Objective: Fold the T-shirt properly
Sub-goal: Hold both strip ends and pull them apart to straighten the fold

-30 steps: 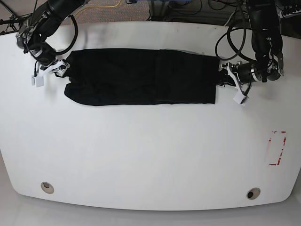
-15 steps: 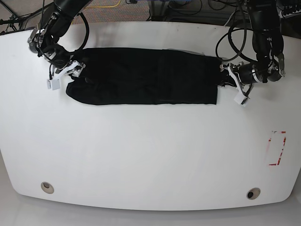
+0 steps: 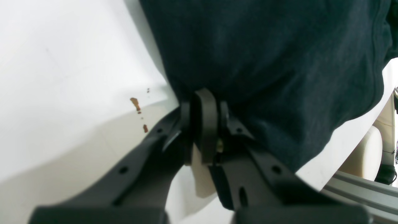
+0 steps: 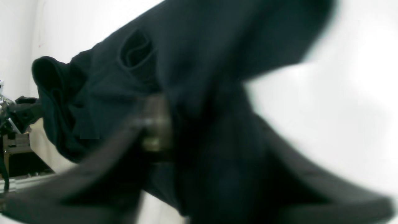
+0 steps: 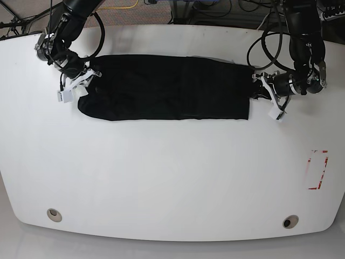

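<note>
On the far half of the broad white worktop (image 5: 172, 178) the large plain black T-shirt of soft matte cloth (image 5: 167, 89) lies as a long flat band, already folded lengthwise, running from one arm to the other. The left end effector (image 3: 203, 124), at the band's end on the base view's right, is clamped shut on the cloth's edge; its wrist view shows dark fabric pinched between the two black fingers (image 3: 205, 118). The right end effector (image 5: 81, 83) sits at the opposite end, pressed into the bunched hem, but its wrist view is too smeared to show how the jaws stand or whether any cloth is truly caught, so I cannot tell its state. That uncertainty is the main risk: if the right side has only a thin pinch of one layer, lifting could peel the top layer away and undo the lengthwise fold. The near corner on that side looks rounded and slack, so it may drag or droop when raised. Uneven lifting between the two arms could skew the band, and pulling the ends apart too hard could tug the cloth out of the left grip.
</note>
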Available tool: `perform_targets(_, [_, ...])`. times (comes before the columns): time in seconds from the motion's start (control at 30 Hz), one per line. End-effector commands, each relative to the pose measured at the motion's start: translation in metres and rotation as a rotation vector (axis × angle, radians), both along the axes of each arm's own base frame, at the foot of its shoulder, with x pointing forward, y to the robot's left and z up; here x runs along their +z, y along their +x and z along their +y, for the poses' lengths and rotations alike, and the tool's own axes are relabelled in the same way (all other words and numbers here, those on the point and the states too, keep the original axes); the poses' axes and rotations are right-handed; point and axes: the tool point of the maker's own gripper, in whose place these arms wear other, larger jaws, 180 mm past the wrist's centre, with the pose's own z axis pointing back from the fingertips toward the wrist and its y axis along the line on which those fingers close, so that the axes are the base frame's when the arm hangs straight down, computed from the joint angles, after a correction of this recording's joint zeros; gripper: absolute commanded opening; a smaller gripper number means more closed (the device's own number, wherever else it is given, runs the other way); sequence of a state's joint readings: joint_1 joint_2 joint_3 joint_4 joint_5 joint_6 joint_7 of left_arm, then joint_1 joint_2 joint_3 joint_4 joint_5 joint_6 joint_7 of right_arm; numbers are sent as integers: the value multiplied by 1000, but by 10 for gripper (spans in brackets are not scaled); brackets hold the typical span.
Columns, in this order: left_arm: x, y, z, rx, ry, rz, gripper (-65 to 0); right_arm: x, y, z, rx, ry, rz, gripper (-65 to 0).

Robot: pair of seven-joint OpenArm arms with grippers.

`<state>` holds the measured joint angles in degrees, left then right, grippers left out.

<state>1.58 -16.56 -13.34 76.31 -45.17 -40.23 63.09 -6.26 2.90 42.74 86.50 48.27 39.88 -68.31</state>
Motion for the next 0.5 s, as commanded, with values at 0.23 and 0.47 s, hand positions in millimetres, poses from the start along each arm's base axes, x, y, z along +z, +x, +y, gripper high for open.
perform_targets(0.23, [-15,-14,-5,-94,85,65,-612,29,14,-22,-7,-67,-94,-650])
perform_targets(0.47, [-19,-16,-9,-111,104,74,-612,67,12,-29,-19,-174,-161,-650])
